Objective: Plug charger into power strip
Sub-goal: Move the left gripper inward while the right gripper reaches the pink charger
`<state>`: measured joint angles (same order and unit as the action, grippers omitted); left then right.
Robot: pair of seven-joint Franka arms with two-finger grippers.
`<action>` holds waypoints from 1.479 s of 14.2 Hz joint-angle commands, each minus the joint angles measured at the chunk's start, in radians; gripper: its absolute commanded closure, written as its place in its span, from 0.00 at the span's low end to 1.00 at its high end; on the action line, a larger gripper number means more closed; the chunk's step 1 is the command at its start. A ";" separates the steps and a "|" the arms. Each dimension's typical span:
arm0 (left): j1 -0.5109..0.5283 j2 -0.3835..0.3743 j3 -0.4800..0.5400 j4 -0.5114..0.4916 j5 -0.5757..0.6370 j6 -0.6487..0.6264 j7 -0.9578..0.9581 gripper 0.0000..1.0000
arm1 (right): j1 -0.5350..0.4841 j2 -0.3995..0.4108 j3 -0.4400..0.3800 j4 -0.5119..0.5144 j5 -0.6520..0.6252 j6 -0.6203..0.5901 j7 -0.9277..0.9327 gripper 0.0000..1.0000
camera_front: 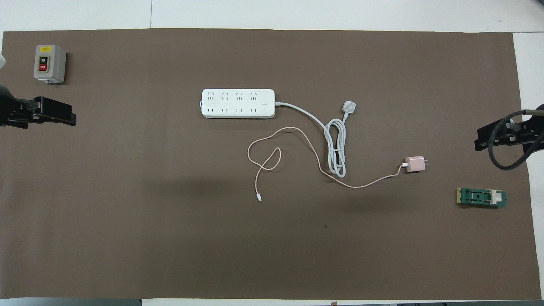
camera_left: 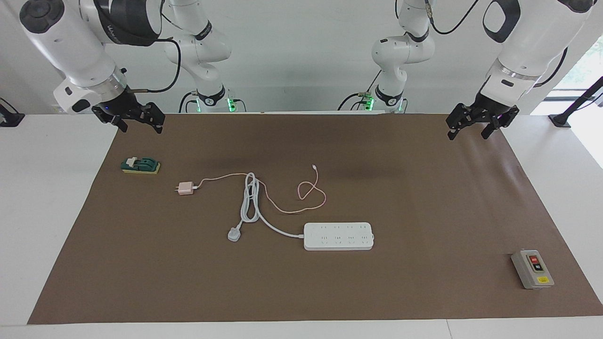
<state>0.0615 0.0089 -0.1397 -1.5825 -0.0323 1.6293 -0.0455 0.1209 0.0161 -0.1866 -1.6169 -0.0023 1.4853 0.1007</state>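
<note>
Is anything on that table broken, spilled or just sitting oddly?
Nothing looks broken or spilled. The charger lies on its side, unplugged, nearer to the robots than the power strip, its pink cable trailing in loose loops. The strip's own white plug also lies loose on the mat. Both grippers, left and right, hang over the mat's ends.

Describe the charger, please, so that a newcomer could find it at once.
On the brown mat, find the long white power strip at its middle. The charger lies nearer the robots, toward the right arm's end, beside the strip's coiled white cord. It alone is a small pink cube trailing a thin pink cable.
</note>
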 commanded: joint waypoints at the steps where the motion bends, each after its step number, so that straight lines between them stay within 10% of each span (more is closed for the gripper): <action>1: 0.006 0.019 0.000 0.029 -0.004 -0.022 0.007 0.00 | -0.014 0.001 0.021 -0.017 0.022 0.035 0.195 0.00; 9: 0.003 0.029 -0.001 0.030 -0.004 -0.025 0.007 0.00 | -0.014 0.047 0.015 -0.161 0.166 0.176 0.876 0.00; 14: -0.044 0.092 -0.009 0.036 -0.058 0.003 0.009 0.00 | -0.099 0.109 0.013 -0.236 0.280 0.288 0.984 0.00; 21: 0.021 0.155 0.002 0.073 -0.464 0.012 0.007 0.00 | -0.112 0.117 0.012 -0.376 0.377 0.463 1.156 0.00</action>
<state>0.0659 0.1400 -0.1361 -1.5424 -0.4089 1.6433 -0.0431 0.0167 0.1524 -0.1792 -1.9508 0.3372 1.9067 1.2313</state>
